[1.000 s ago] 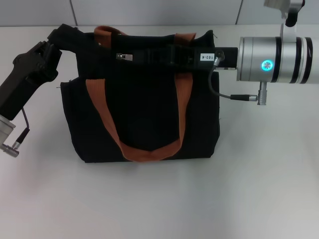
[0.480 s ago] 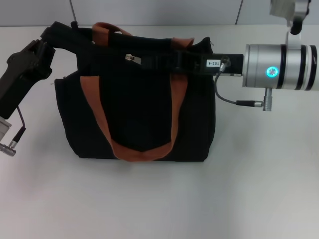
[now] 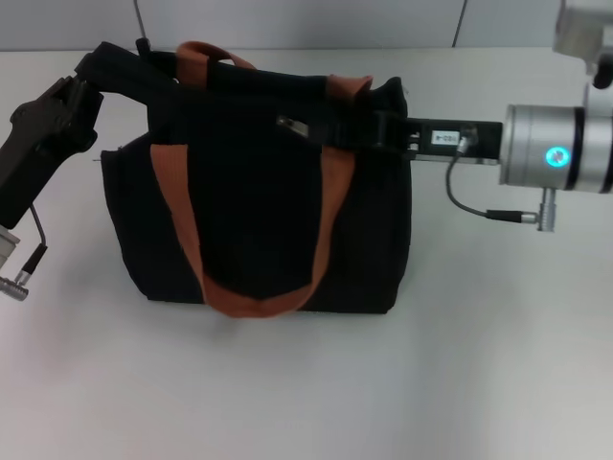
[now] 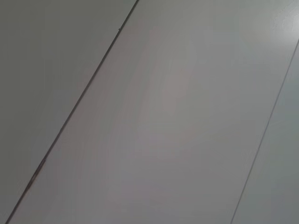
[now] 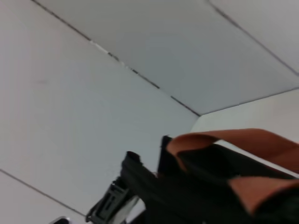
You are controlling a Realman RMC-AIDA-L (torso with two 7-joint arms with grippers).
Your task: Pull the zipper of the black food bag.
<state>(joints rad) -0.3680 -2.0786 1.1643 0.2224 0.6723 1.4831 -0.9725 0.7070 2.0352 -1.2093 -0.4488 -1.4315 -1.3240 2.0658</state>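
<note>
Rightward along the top edge, the zipper (image 3: 290, 125) is travelling with the right gripper (image 3: 330, 127) as that arm draws back toward its own side; a second ago the silver tab was sitting much nearer the bag's left end. The right gripper's black fingers are lying along the zip line just beside the tab and are probably clenched on it, though black on black is hiding the contact, so I cannot tell for sure. The left gripper (image 3: 81, 84) is pinching the bag's upper left corner, bracing it.

The black food bag (image 3: 263, 206) is standing upright mid-table, its orange-brown straps (image 3: 259, 292) hanging in a U down the face. It is looking soft, light and floppy, so it is likely needing that counter-hold, and the small tab is the only sensible place to grip.

Underneath, the white table (image 3: 316, 383) is looking smooth and probably slippery; a pale panelled wall (image 3: 306, 21) is running behind it.
</note>
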